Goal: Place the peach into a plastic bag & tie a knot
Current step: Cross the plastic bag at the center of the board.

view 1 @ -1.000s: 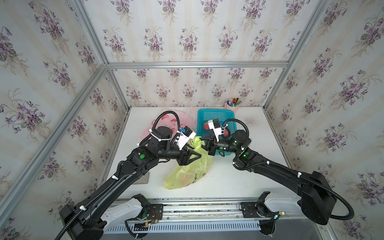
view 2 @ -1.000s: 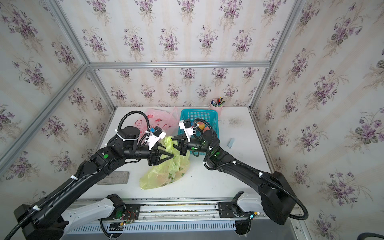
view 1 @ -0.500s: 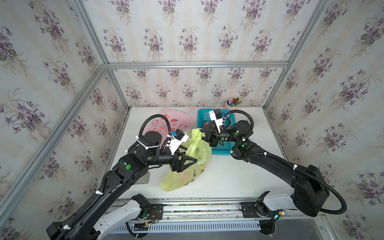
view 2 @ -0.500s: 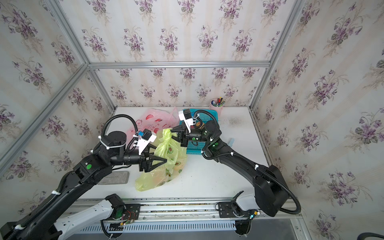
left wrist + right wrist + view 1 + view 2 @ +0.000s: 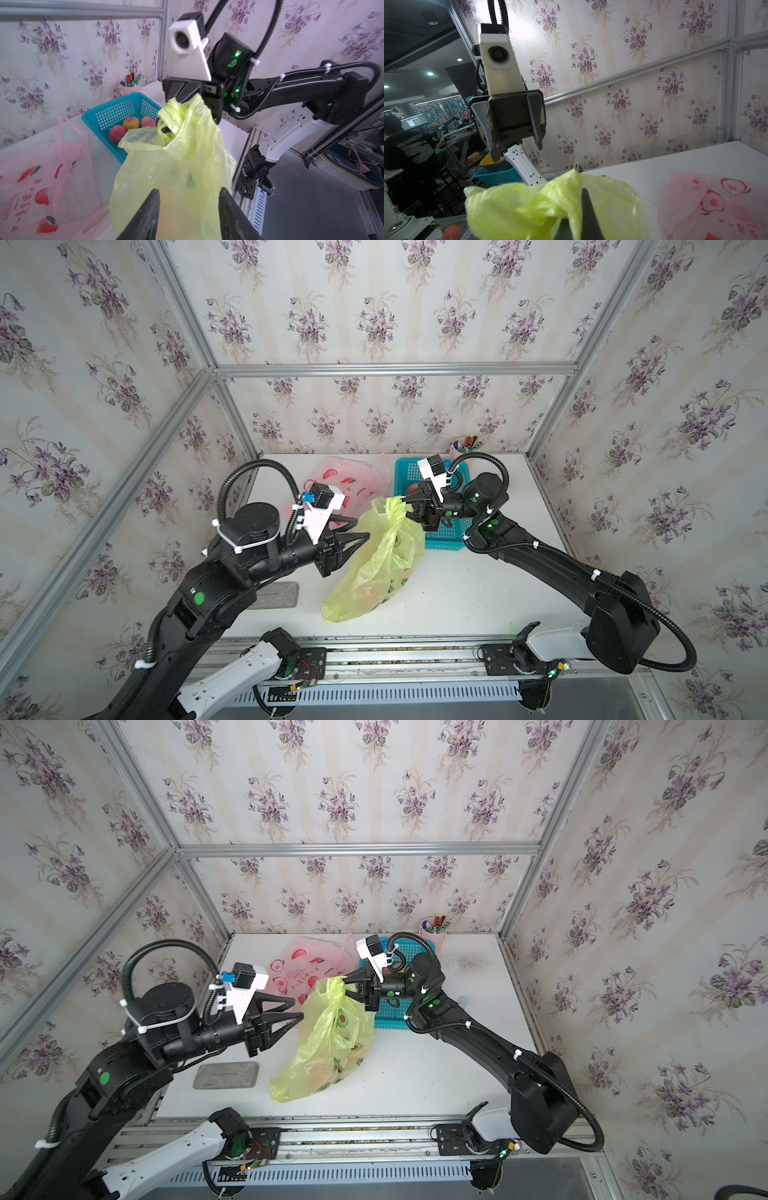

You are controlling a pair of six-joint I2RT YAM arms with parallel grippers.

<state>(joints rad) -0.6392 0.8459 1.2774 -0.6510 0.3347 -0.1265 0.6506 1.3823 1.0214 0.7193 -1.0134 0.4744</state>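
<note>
**While the yellow bag (image 5: 378, 556) is held up: end effector states**

As seen in both top views, the bag is pinched at its bunched handles by the closed right end effector (image 5: 409, 506), and its bottom hangs above the tabletop (image 5: 457, 605). The left end effector (image 5: 360, 529) is held parted and empty, just beside the bag. What may be the peach (image 5: 368, 588) is seen as an orange blur low inside it. Three peaches (image 5: 131, 123) are seen in the teal basket (image 5: 116, 112).

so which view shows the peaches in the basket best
Left wrist view: three peaches show clearly in the basket. In both top views the right arm mostly hides them; the right wrist view hardly shows any.
</note>
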